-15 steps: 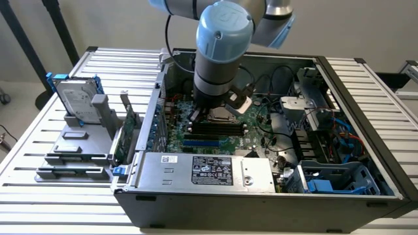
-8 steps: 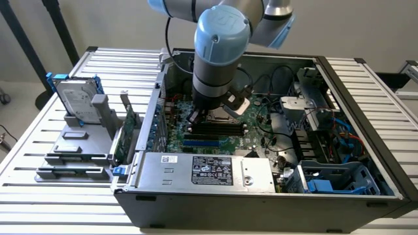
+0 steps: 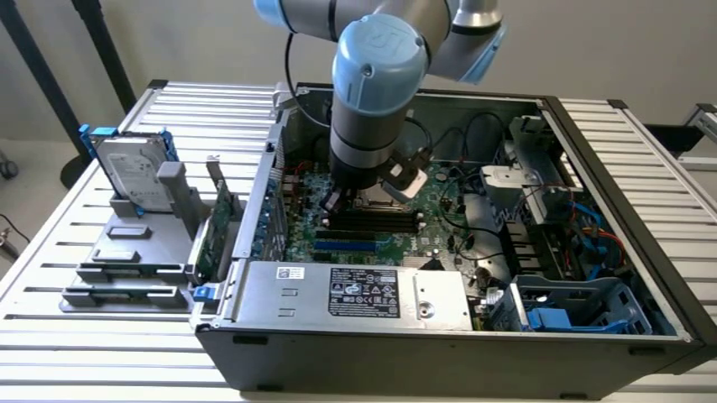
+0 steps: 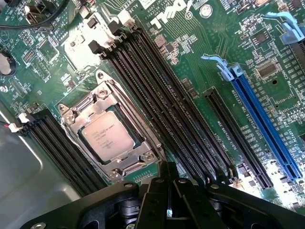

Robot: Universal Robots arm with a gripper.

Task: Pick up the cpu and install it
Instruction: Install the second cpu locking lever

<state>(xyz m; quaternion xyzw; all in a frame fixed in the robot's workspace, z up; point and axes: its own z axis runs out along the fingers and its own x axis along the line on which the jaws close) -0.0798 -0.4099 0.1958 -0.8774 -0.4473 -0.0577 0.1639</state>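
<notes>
I am hovering my black two-finger gripper [image 4: 167,202], clenched and carrying nothing, just above the green motherboard [image 4: 205,62], where the small square silver-topped cpu [image 4: 107,137] is sitting in its metal-framed socket [image 4: 110,167], so keeping centred and level seems wise.

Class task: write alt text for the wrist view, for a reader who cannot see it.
A silver cpu sits in its metal socket frame on a green motherboard, with the shut black gripper just clear of it. Black memory slots and a blue expansion slot run alongside.
</notes>
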